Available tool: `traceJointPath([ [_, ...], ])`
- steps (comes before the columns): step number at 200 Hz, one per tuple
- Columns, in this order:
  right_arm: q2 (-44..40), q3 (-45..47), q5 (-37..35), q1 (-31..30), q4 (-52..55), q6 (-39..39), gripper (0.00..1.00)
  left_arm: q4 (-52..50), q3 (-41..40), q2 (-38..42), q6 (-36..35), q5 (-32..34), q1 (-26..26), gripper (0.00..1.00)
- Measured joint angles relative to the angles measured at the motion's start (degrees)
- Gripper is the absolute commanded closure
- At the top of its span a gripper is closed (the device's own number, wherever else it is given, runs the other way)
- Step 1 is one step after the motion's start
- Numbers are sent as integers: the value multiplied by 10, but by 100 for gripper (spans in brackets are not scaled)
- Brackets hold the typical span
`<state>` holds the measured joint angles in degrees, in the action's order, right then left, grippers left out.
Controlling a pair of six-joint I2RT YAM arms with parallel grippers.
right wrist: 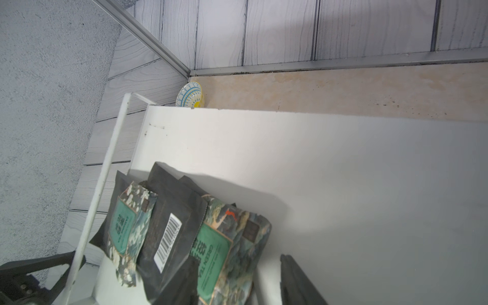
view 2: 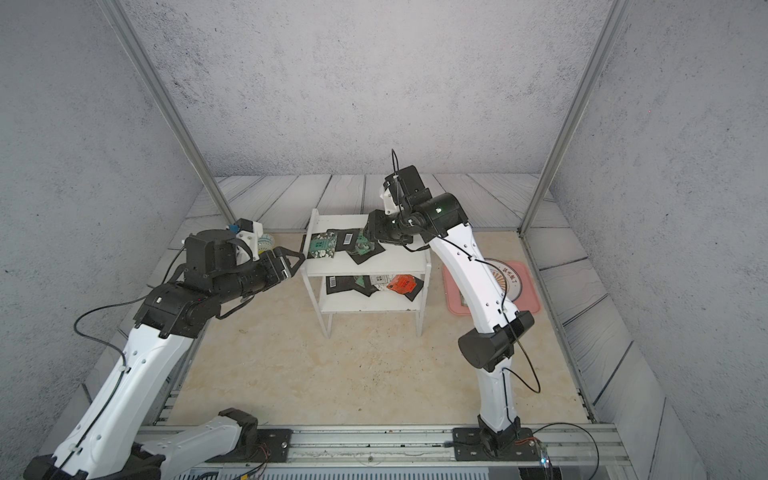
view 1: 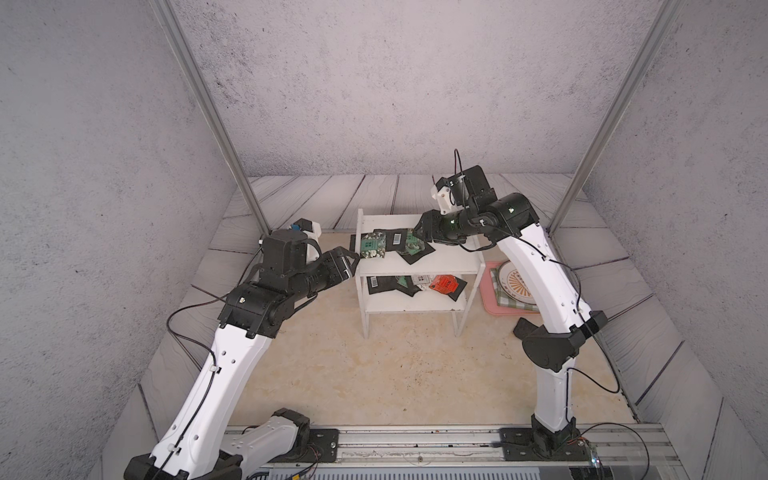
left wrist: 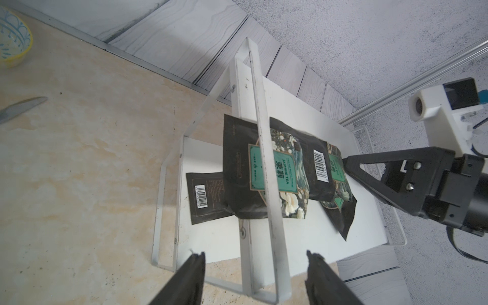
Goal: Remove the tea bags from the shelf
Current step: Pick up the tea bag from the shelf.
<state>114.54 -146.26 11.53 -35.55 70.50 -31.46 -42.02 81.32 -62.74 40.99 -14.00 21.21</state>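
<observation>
Top view: left gripper [view 1: 354, 258] jaws wide, nothing inside, just outside shelf [view 1: 440, 262] side. Right gripper [view 1: 417, 237] over shelf top, at tea bags [view 1: 390, 245]. More on low board [view 1: 415, 306].

Left wrist: side bar [left wrist: 264, 158] stands ahead of jaws. Jasmine bag [left wrist: 280, 174] pokes past bar, so its edge looks easy to pinch.

Right wrist: jaws apart, one each side of green bag [right wrist: 219, 253], not squeezing yet. Bare board beside fingers, room to pull out.

Stereo pair overhead — wrists close on shelf [left wrist: 303, 235].

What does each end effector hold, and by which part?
Left end effector: nothing. Right end effector straddles a green tea bag at its edge; hold uncertain.
</observation>
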Motion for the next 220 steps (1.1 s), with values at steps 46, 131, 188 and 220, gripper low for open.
traceJointPath([
  [46, 7, -7, -57, -22, 0, 18, 54, 4, -1, 0, 0, -5, 0, 35],
  [131, 5, 25, -151, -43, -34, 38, 73, 7, -11, 1, 1, -7, 0, 35],
  [188, -3, 39, -198, -45, -38, 49, 73, 7, -12, 3, 2, -7, 0, 35],
  [220, -7, 39, -229, -45, -25, 59, 73, 7, -12, 6, 2, -7, 0, 35],
])
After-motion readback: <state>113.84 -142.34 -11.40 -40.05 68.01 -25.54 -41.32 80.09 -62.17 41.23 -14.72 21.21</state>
